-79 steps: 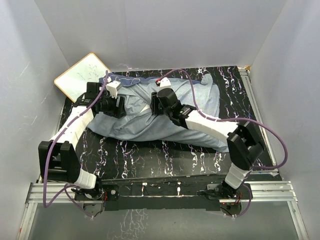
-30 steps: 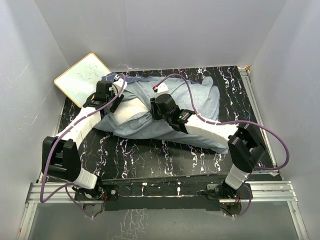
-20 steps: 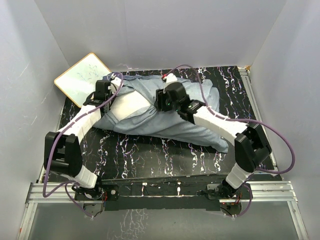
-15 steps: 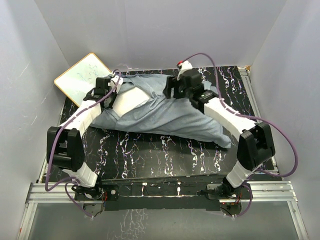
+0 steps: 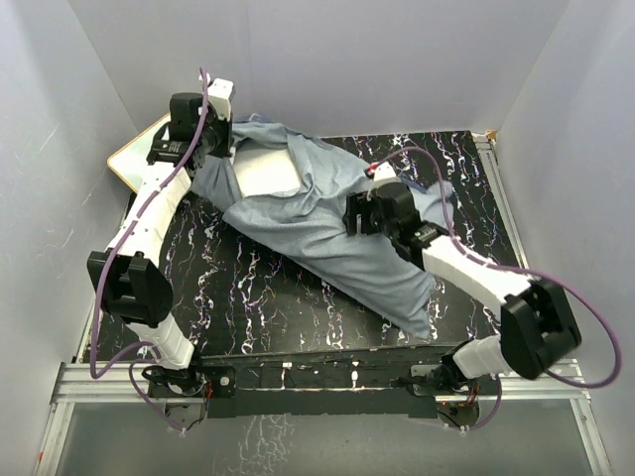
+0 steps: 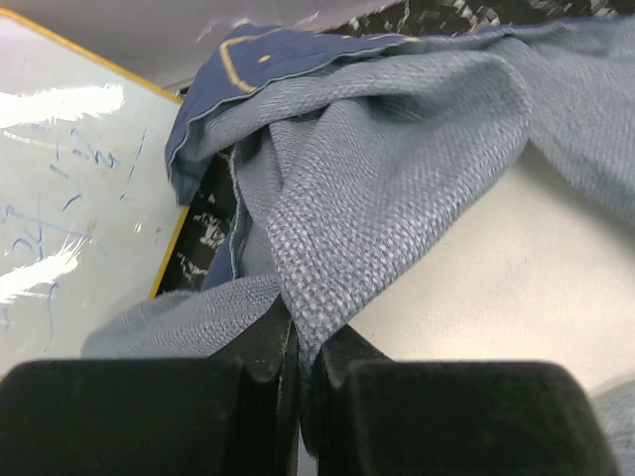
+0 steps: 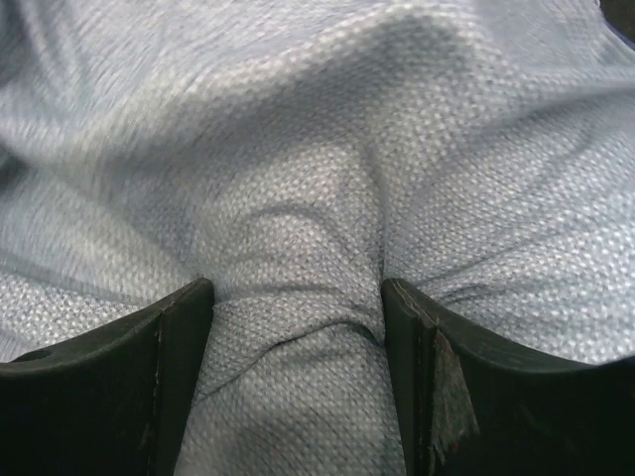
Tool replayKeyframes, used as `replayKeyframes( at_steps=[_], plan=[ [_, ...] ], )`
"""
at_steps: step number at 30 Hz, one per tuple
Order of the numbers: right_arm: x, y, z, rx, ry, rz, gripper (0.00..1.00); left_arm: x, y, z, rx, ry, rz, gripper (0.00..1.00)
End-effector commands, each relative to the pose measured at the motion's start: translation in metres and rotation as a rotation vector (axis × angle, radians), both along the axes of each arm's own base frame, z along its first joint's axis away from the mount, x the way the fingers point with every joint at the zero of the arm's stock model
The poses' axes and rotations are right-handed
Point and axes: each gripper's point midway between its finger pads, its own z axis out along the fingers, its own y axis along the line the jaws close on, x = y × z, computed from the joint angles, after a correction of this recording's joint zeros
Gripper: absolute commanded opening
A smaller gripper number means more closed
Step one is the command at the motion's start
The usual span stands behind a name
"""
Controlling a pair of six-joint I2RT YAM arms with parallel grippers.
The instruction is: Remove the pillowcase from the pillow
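The left arm has swung up to the far-left corner. Its left gripper (image 6: 298, 332) is clenched on a fold of the pillowcase (image 5: 327, 238) beside the whiteboard (image 5: 129, 159), baring the pillow (image 5: 263, 174). The right gripper (image 7: 298, 317) has come nearer, its fingers spread astride a cloth ridge.

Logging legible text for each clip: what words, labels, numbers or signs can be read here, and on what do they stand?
No text can be read in any view.
On the white board: faint blue scribbles, no legible letters.
On the pillowcase: a gold curved line and a dot on its navy side, too little showing to read.
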Motion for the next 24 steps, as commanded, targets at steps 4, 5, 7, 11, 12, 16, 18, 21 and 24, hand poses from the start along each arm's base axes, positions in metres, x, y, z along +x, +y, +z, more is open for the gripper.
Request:
replayKeyframes(
  at_steps=[4, 5, 7, 11, 12, 16, 18, 21, 24],
  plan=[
    [-0.060, 0.005, -0.053, 0.081, 0.152, 0.055, 0.68, 0.013, -0.050, 0.157, -0.179, -0.427, -0.213, 0.00],
    [-0.060, 0.010, -0.051, 0.095, 0.147, 0.073, 0.68, 0.011, -0.057, 0.171, -0.165, -0.487, -0.247, 0.00],
    [-0.059, 0.024, -0.048, 0.116, 0.134, 0.108, 0.67, 0.005, -0.072, 0.199, -0.133, -0.581, -0.313, 0.00],
    [-0.061, 0.064, -0.035, 0.160, 0.075, 0.210, 0.66, -0.008, -0.103, 0.243, -0.097, -0.708, -0.428, 0.00],
    [-0.063, 0.076, -0.029, 0.169, 0.048, 0.242, 0.66, -0.015, -0.112, 0.261, -0.085, -0.757, -0.455, 0.00],
    [-0.077, 0.118, 0.002, 0.182, -0.094, 0.357, 0.66, -0.037, -0.143, 0.303, -0.055, -0.898, -0.534, 0.00],
    [-0.086, 0.132, 0.019, 0.195, -0.171, 0.398, 0.65, -0.049, -0.156, 0.320, -0.067, -0.967, -0.560, 0.00],
    [-0.094, 0.134, 0.051, 0.222, -0.305, 0.434, 0.66, -0.076, -0.173, 0.339, -0.101, -1.071, -0.638, 0.00],
    [-0.104, 0.125, 0.064, 0.221, -0.367, 0.462, 0.67, -0.111, -0.190, 0.351, -0.114, -1.150, -0.733, 0.00]
  ],
)
